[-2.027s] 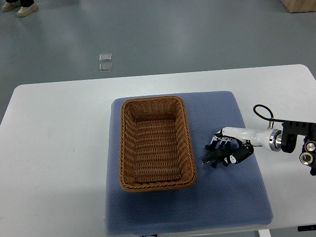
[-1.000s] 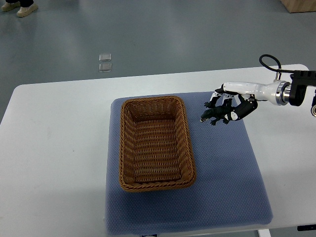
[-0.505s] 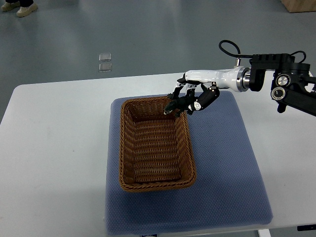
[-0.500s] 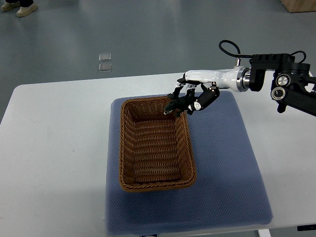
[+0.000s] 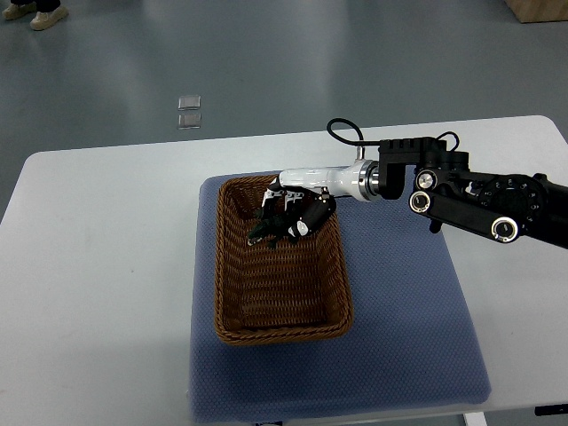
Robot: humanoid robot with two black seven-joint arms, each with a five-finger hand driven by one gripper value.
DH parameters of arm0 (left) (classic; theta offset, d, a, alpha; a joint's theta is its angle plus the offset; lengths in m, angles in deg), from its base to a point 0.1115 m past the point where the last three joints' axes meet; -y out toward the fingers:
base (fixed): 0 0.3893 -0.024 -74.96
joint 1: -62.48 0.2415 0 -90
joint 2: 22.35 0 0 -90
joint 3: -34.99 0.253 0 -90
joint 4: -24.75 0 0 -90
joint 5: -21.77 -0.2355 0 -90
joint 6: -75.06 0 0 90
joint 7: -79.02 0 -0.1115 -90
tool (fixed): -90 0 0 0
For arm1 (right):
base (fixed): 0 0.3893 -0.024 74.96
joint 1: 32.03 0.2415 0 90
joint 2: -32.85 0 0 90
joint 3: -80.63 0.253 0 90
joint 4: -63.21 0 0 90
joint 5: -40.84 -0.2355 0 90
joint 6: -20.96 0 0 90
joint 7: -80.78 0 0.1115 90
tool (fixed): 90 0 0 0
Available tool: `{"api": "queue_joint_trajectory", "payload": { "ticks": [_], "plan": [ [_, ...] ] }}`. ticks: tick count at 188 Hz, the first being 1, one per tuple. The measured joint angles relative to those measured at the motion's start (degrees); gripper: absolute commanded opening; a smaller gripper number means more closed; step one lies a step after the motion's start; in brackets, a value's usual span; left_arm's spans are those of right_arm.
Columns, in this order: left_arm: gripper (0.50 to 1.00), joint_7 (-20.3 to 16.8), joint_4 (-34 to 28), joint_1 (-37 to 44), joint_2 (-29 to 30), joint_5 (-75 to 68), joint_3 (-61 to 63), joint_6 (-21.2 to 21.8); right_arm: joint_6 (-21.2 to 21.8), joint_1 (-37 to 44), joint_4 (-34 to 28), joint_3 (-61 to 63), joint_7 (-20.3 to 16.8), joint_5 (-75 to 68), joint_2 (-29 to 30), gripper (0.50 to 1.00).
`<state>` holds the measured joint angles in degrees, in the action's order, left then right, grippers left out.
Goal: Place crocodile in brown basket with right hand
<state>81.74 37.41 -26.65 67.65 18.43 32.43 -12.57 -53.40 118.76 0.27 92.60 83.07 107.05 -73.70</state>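
Observation:
The brown wicker basket [image 5: 232, 293] stands on a blue mat in the middle of the white table. My right hand [image 5: 288, 216] reaches in from the right and hangs over the far part of the basket, inside its rim. Its fingers are curled around a small dark green crocodile [image 5: 266, 229], whose snout points to the lower left. The crocodile is held above the basket floor and is partly hidden by the fingers. The left arm does not show.
The blue mat [image 5: 408, 328] covers the table's middle. The white table [image 5: 98, 266] extends to both sides. Two small clear squares [image 5: 188, 112] lie on the grey floor beyond the table. A person's shoes [image 5: 34, 12] show at the top left corner.
My right hand lifted the crocodile off the mat at the right, carried it up and leftward, crossed the basket's far right rim, and now holds it over the basket's interior.

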Motion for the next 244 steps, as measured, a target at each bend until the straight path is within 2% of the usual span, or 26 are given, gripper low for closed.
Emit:
{"api": "queue_joint_trajectory", "payload": {
  "ticks": [80, 94, 95, 97, 100, 108, 121, 130, 135, 190, 244],
  "plan": [
    [1.000, 0.0, 0.0, 0.0, 0.0, 0.0, 0.0, -0.1, -2.7, -3.9, 2.3, -0.1, 0.0, 0.4, 3.8, 0.500],
    [1.000, 0.0, 0.0, 0.0, 0.0, 0.0, 0.0, -0.1, -2.9, -4.5, 2.5, -0.1, 0.0, 0.4, 3.9, 0.637],
    [1.000, 0.0, 0.0, 0.0, 0.0, 0.0, 0.0, -0.1, -3.0, -4.5, 2.5, -0.1, 0.0, 0.4, 3.9, 0.660],
    [1.000, 0.0, 0.0, 0.0, 0.0, 0.0, 0.0, -0.1, -3.0, -4.6, 2.6, 0.0, 0.0, 0.4, 3.9, 0.660],
    [1.000, 0.0, 0.0, 0.0, 0.0, 0.0, 0.0, -0.1, -3.0, -4.7, 2.6, 0.0, 0.1, 0.4, 3.9, 0.698],
    [1.000, 0.0, 0.0, 0.0, 0.0, 0.0, 0.0, -0.1, -3.1, -4.8, 2.7, 0.0, 0.1, 0.4, 3.9, 0.756],
    [1.000, 0.0, 0.0, 0.0, 0.0, 0.0, 0.0, -0.1, -3.1, -5.0, 2.7, 0.1, 0.2, 0.4, 3.9, 0.809],
    [1.000, 0.0, 0.0, 0.0, 0.0, 0.0, 0.0, -0.1, -3.1, -5.0, 2.7, 0.2, 0.3, 0.4, 3.8, 0.893],
    [1.000, 0.0, 0.0, 0.0, 0.0, 0.0, 0.0, -0.1, -3.2, -5.0, 2.7, 0.2, 0.3, 0.4, 3.7, 0.913],
    [1.000, 0.0, 0.0, 0.0, 0.0, 0.0, 0.0, 0.0, -3.1, -4.7, 2.7, 1.7, 0.3, -0.3, 2.6, 0.926],
    [1.000, 0.0, 0.0, 0.0, 0.0, 0.0, 0.0, 0.0, -2.4, -5.8, 2.8, 15.7, 0.4, -4.8, 0.4, 0.928]
  ]
}}
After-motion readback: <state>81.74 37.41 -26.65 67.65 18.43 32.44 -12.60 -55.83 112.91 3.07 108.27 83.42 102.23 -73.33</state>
